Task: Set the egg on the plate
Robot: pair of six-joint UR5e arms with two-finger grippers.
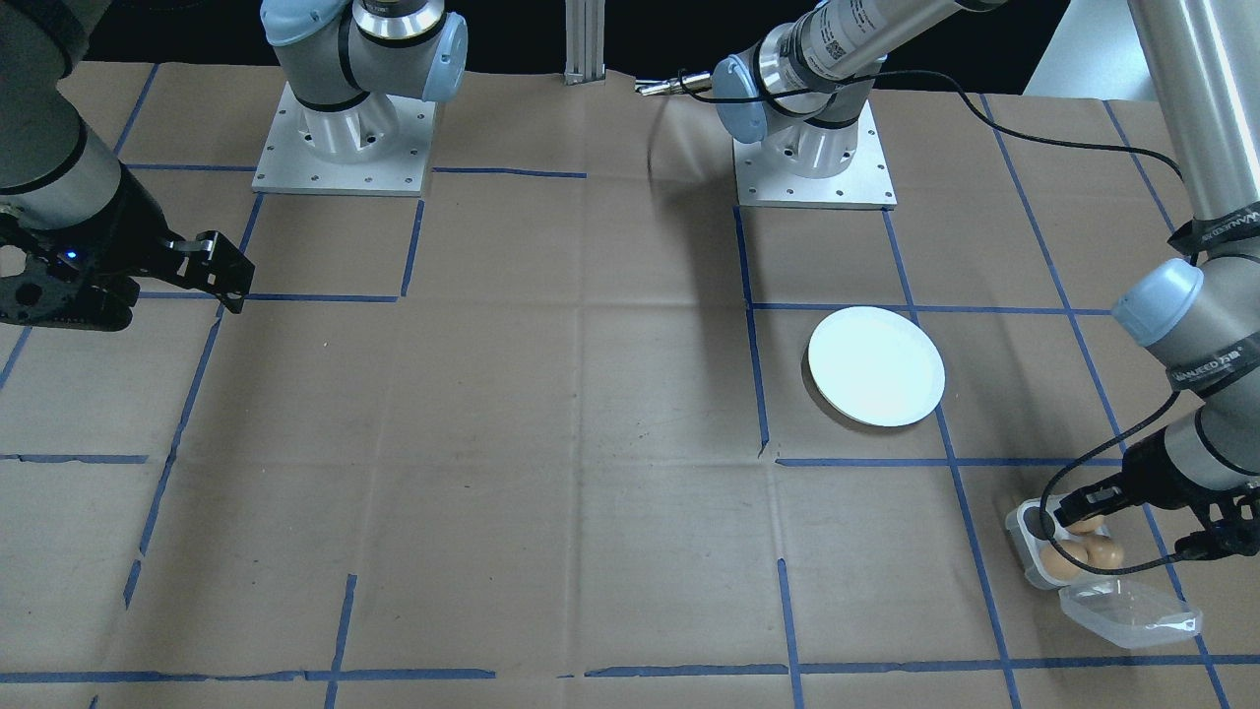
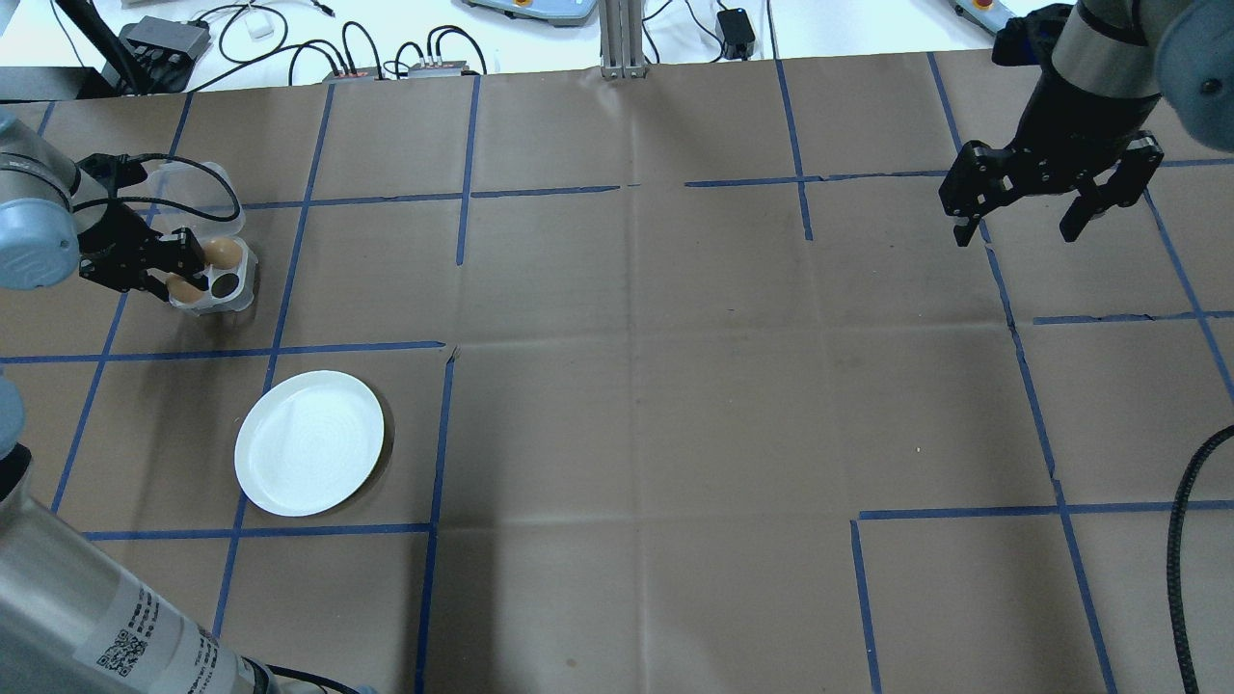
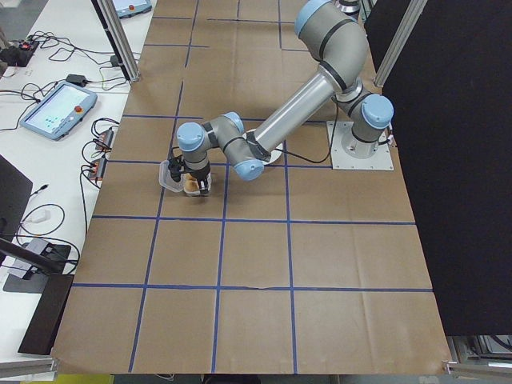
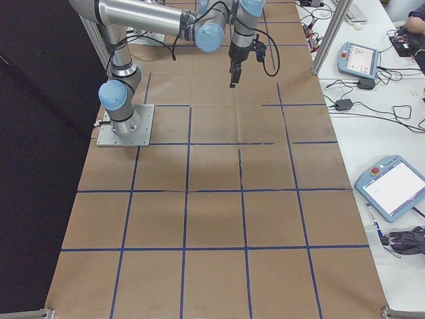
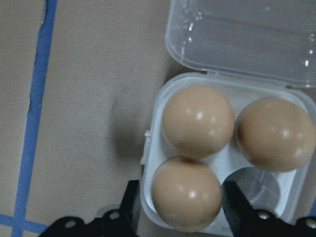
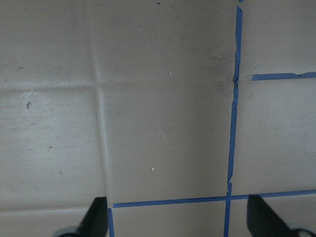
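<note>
Here the left gripper [image 5: 185,207] straddles the nearest egg [image 5: 186,200] in the egg tray [image 5: 150,163], fingers [image 5: 129,205] spread either side, not yet pinching. The plate [image 2: 309,442] lies at about five o'clock, near. The right gripper [image 2: 1027,224] hangs spread, well apart.

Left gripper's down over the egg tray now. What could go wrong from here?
1. The left gripper's fingers straddle one egg, close beside a neighbouring egg and the tray wall; closing may catch either.
2. The tray looks light and sits loose on the paper, so lifting might drag it along.
3. The plate is flat with a shallow rim; a released egg may roll off.
</note>
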